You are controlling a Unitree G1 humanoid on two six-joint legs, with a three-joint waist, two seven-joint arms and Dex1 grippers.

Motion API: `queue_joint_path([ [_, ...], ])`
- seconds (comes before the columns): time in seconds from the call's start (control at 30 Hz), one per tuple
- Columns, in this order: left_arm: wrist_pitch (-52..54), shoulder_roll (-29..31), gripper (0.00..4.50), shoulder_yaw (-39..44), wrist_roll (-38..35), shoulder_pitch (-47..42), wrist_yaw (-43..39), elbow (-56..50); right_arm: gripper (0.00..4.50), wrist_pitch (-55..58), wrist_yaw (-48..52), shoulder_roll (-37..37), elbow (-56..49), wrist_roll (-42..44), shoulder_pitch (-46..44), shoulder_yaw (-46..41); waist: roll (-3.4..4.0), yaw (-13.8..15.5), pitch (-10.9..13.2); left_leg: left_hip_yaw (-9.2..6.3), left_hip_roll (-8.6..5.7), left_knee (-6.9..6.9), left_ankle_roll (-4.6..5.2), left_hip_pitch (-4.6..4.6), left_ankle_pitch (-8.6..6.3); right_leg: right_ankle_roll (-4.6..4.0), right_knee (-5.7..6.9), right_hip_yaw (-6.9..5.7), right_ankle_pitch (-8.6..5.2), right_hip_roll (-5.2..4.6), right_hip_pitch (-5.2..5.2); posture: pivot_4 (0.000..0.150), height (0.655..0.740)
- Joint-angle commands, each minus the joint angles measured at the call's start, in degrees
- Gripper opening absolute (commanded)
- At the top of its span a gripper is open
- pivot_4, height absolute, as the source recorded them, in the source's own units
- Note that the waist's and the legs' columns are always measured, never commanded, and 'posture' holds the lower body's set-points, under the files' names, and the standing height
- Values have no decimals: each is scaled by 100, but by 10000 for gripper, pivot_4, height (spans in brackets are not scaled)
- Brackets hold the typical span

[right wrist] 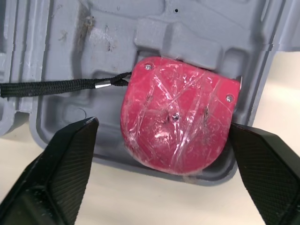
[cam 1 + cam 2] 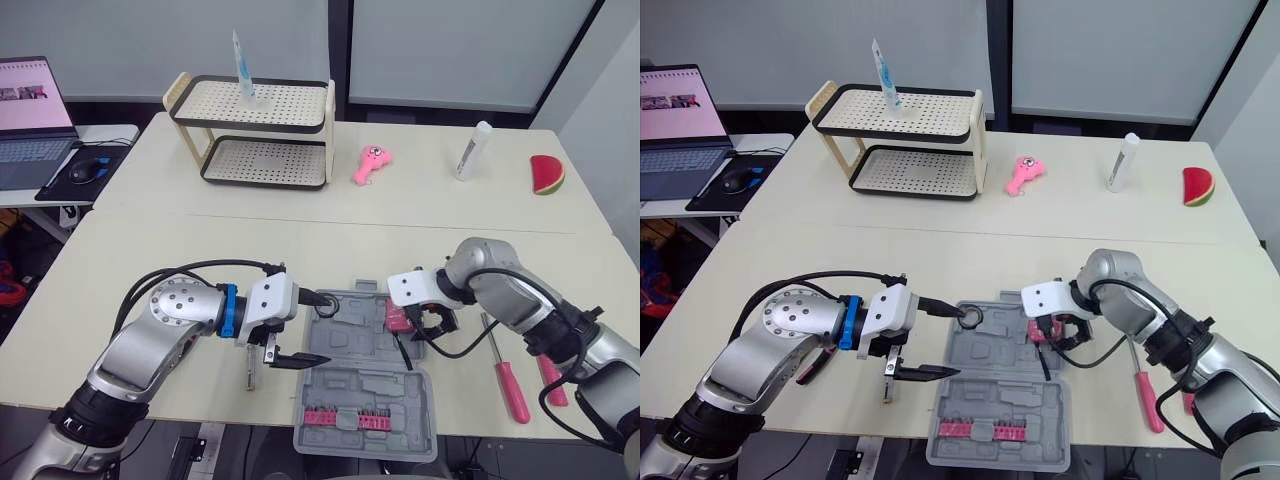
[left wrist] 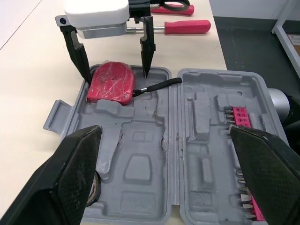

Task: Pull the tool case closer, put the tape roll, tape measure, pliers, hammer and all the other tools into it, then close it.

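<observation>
Tape measure lies in the far right corner of the tool case, straddled by the released jaws of the right gripper. Left gripper, jaws also spread, hovers over the case's opposite end.

Cream table. At the far side stand a two-tier rack, a pink toy, a white bottle and a watermelon slice. At the near edge lies the open grey tool case, with a pink-handled screwdriver just to its right.
</observation>
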Motion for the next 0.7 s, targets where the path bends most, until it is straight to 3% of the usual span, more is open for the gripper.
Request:
queue_joint_path([
  [0.03,-42,-16,45000,1,-34,46,0,-136,44811,217,136,-137,-605,271,-6,-509,0,2,0,0,0,0,0,0,0,0,0,0,0,0,0,1500,7350],
  [0.17,12,15,45000,54,-79,99,9,-201,44811,457,97,-293,-1171,593,245,-955,0,7,0,-3,0,-1,0,0,0,0,5,-2,0,1,-2,1500,7350],
  [0.37,73,0,45000,180,-210,123,-19,-137,44811,350,-542,-196,-1904,1456,1384,-2079,-1,16,-4,-6,-1,7,1,-4,0,-2,16,-8,-1,-2,1,1500,7350],
  [0.47,48,-11,45000,191,-256,126,-60,-90,39197,385,-850,-164,-2051,1597,1752,-2246,-1,0,-4,-6,-2,10,0,-1,0,-1,21,-4,-1,0,0,1500,7350],
  [0.6,38,-17,45000,208,-353,144,-89,-60,26281,327,-1212,-100,-2056,1719,2065,-2376,-1,-30,-4,-6,1,9,3,8,2,-1,33,2,-1,7,1,1500,7350],
  [0.7,-31,-7,45000,207,-356,166,-123,-43,20764,289,-1445,-33,-2010,1768,2203,-2437,-1,-38,-4,-4,1,9,3,8,2,-1,33,5,-1,7,1,1500,7350],
])
